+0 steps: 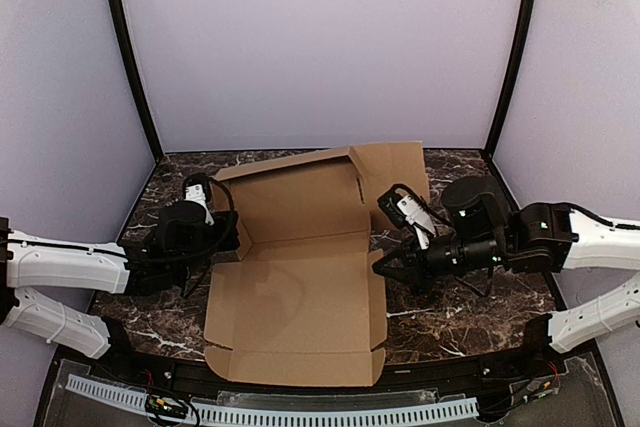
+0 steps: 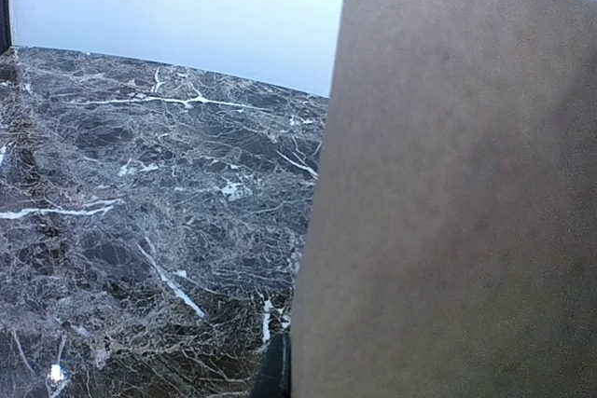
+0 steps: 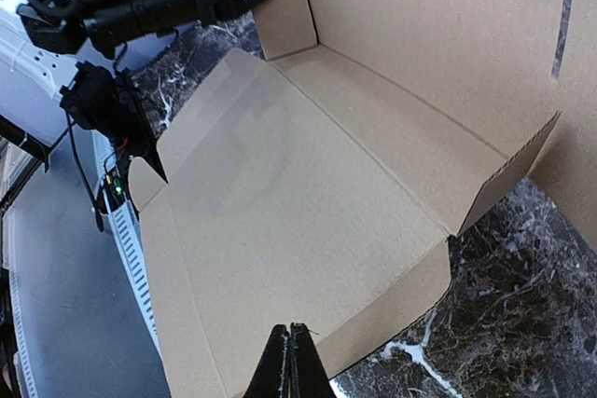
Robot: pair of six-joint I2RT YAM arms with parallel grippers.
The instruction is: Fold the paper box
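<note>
The paper box [image 1: 300,297] is a brown cardboard sheet lying in the middle of the table, base flat and back panel [image 1: 300,202] standing upright. My left gripper [image 1: 232,244] is shut at the box's left edge, against the small raised side flap [image 3: 284,16]. In the left wrist view that flap [image 2: 448,212] fills the right half and one dark finger [image 2: 277,372] shows beside it. My right gripper [image 3: 296,333] is shut, its tips over the low right side flap [image 3: 392,309] of the base, nothing between them. In the top view the right gripper [image 1: 380,269] sits at the box's right edge.
The dark marble table [image 1: 450,317] shows on both sides of the box. Lilac walls and black frame posts [image 1: 130,57] enclose it. A white perforated rail [image 1: 300,412] runs along the near edge, with cables below the arms.
</note>
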